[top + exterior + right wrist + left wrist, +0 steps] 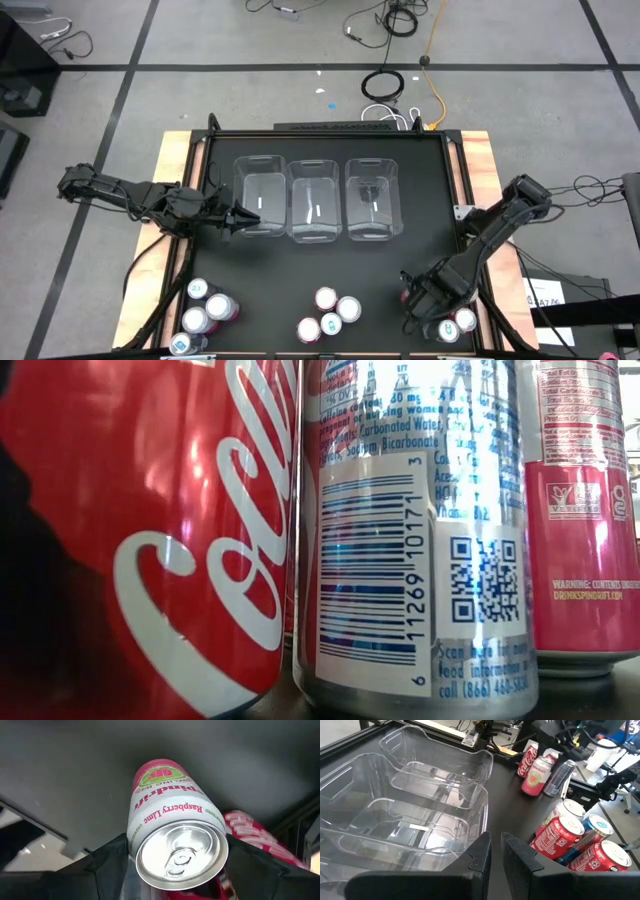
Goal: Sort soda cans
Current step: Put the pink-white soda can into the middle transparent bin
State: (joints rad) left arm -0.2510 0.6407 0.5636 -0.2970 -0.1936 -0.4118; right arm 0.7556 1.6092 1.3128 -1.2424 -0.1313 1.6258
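Note:
Soda cans stand on the black table in three clusters near its near edge: left (205, 305), middle (330, 312) and right (455, 325). The low view is filled by a red can (150, 530), a silver-blue can (415, 530) and a pink one (585, 510). My right gripper (411, 296) (180, 865) sits by the right cluster, shut on a pink-and-white can (167, 815). My left gripper (240, 215) (496, 851) hovers slightly open beside the left clear bin (260, 200), touching nothing. My right gripper pinches the pink-and-white can between its two fingers, at the upper wall just under the silver rim (136, 840). One finger (107, 860) is on each side. The fingers come from above, slanting down. Whether the can's base is on the table I cannot tell.
Three clear plastic bins sit side by side at mid-table: left, middle (318, 200) and right (373, 198). A red can (250, 837) stands close beside the held one. Bare black table (330, 265) lies between the bins and the cans. Cables lie on the floor beyond.

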